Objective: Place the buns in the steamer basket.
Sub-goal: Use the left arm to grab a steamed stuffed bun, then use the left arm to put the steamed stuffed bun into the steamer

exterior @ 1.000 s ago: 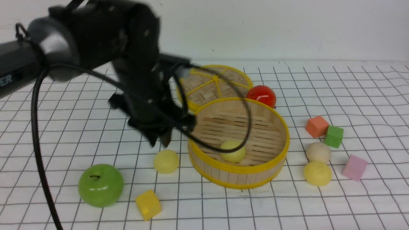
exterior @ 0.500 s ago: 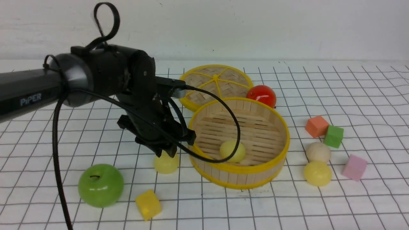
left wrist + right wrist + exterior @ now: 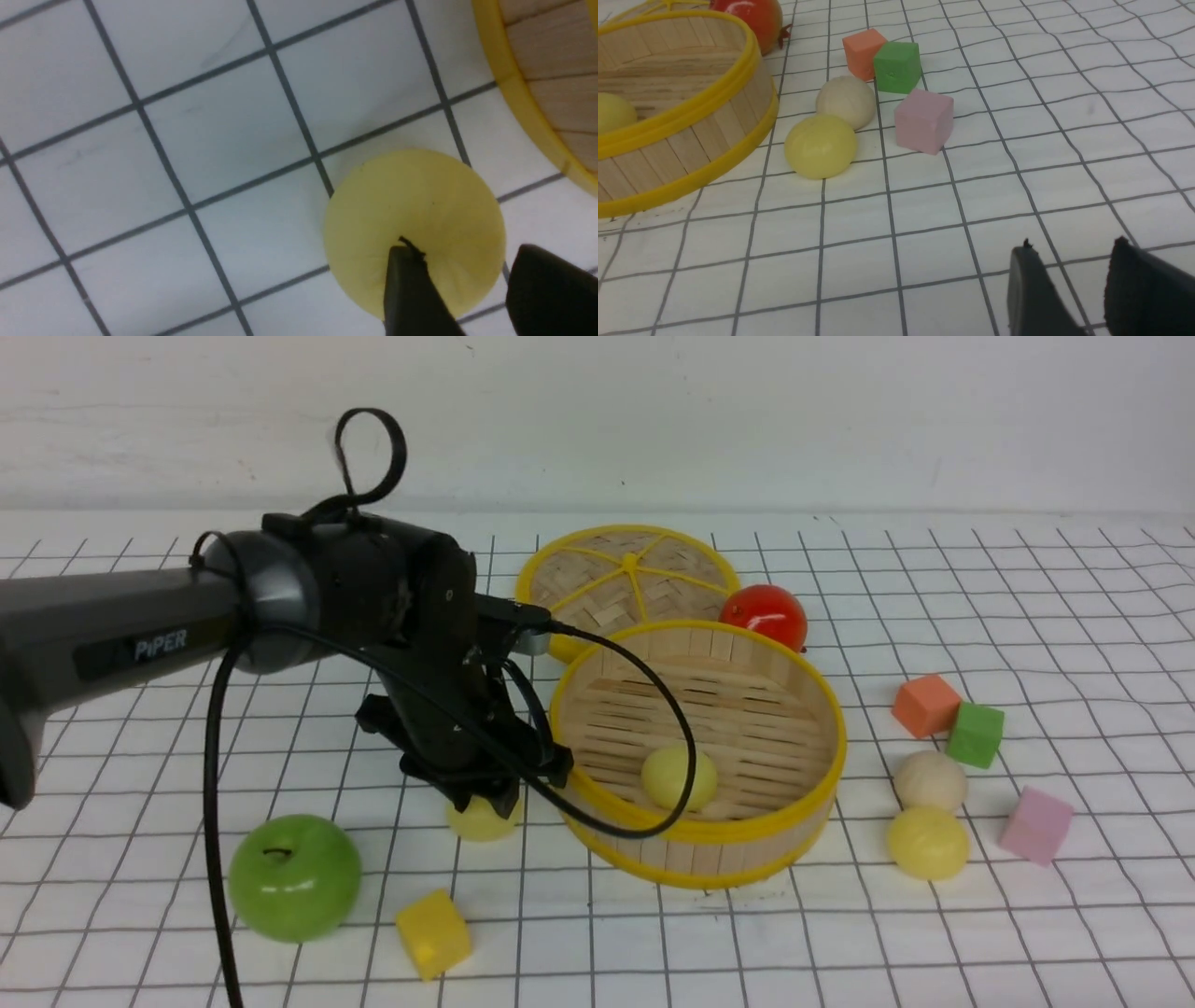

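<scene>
Left gripper (image 3: 463,247) hovers over the bun (image 3: 402,196) left of the basket (image 3: 700,827), jaws narrowly apart; it should widen and straddle the bun.

The only writing I can read is the brand word "PiPER" (image 3: 161,645), in pale letters with a small i. It stands on a dark strip along the grey tube of my left arm (image 3: 56,616), well behind my left gripper (image 3: 487,800), beyond the black wrist joint (image 3: 373,588), tilted slightly along the tube.
</scene>
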{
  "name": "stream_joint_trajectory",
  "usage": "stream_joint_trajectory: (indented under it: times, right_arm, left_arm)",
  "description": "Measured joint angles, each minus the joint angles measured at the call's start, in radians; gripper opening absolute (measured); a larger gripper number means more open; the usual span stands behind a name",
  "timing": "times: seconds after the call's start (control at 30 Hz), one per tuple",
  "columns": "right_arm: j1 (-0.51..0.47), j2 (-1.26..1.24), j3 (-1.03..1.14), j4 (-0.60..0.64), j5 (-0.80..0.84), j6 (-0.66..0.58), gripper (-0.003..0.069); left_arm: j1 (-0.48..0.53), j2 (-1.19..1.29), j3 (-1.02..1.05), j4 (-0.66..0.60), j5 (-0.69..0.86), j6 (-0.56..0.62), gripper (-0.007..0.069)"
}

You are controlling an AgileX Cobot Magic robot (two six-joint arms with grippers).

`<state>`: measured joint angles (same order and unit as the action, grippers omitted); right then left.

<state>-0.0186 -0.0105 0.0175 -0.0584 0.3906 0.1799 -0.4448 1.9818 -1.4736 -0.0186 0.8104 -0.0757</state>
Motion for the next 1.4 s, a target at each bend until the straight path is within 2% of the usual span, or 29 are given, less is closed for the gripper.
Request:
stream_joint_trajectory:
  times: [0.23, 0.5, 0.83, 0.97, 1.07, 1.1, 1.13, 1.4]
  right_arm:
    - [0.0, 0.0, 0.0, 0.0, 0.0, 0.0, 0.0239]
    - [0.0, 0.0, 0.0, 0.0, 0.0, 0.0, 0.0239]
    - [0.0, 0.0, 0.0, 0.0, 0.0, 0.0, 0.0239]
    - [0.0, 0.0, 0.0, 0.0, 0.0, 0.0, 0.0239]
    - [0.0, 0.0, 0.0, 0.0, 0.0, 0.0, 0.0239]
    - [0.0, 0.0, 0.0, 0.0, 0.0, 0.0, 0.0239]
    - [0.0, 0.0, 0.0, 0.0, 0.0, 0.0, 0.0239]
    - [0.0, 0.0, 0.0, 0.0, 0.0, 0.0, 0.0239]
  left_arm:
    - [-0.001, -0.067, 0.0, -0.029, 0.039, 0.0, 0.029]
    - [-0.001, -0.021, 0.0, 0.031, -0.045, 0.0, 0.029]
    - [-0.001, 0.027, 0.0, 0.033, -0.047, 0.0, 0.0286]
    - [-0.001, 0.027, 0.0, 0.034, -0.047, 0.0, 0.0213]
    - [-0.001, 0.027, 0.0, 0.034, -0.047, 0.0, 0.0089]
    - [-0.001, 0.027, 0.0, 0.034, -0.047, 0.0, 0.0068]
    - [-0.001, 0.027, 0.0, 0.034, -0.048, 0.0, 0.0005]
    - [-0.003, -0.022, 0.0, 0.034, 0.007, 0.0, -0.0013]
